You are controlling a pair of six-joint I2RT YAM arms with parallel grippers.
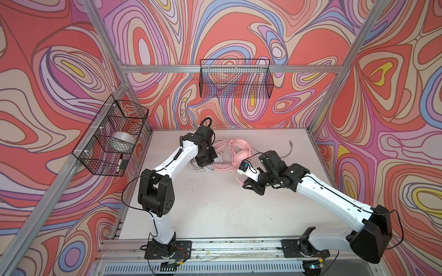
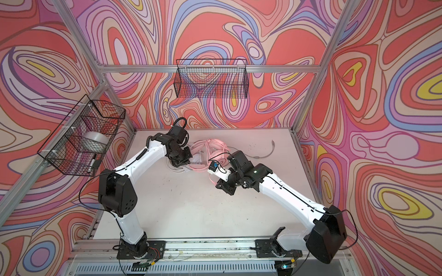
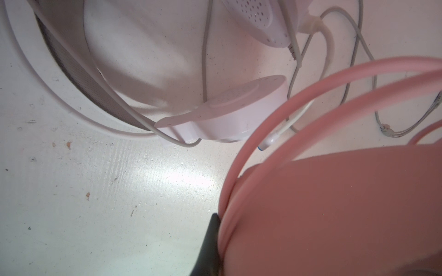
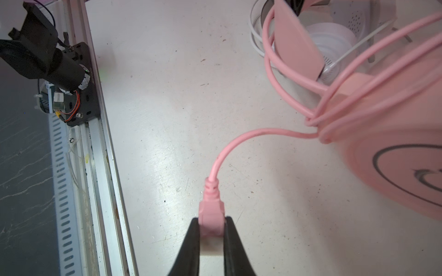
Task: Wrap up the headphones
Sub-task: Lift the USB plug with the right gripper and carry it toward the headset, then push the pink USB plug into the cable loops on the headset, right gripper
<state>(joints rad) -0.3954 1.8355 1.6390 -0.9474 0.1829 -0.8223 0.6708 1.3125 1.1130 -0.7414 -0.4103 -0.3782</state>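
The pink headphones [image 1: 239, 148] [image 2: 215, 149] are held up above the back middle of the table, beside and partly over the white headphones [image 1: 218, 144] [image 3: 227, 114]. My left gripper [image 1: 207, 162] [image 2: 180, 162] is shut on the pink headband [image 3: 334, 203]; only one black finger [image 3: 210, 241] shows in the left wrist view. Pink cable [image 4: 287, 95] loops several times round the pink band and earcup [image 4: 394, 172]. My right gripper [image 1: 243, 185] [image 2: 217, 186] [image 4: 211, 225] is shut on the pink cable's plug [image 4: 211, 212], well above the table in front of the headsets.
The white headset's grey cable [image 1: 284, 153] [image 2: 263, 155] trails right across the white table [image 1: 215, 215]. A wire basket [image 1: 112, 138] on the left wall holds a tape roll [image 1: 123, 141] and a marker. Another wire basket [image 1: 235, 78] hangs on the back wall. The arms' mounting rail [image 1: 227, 246] runs along the front edge.
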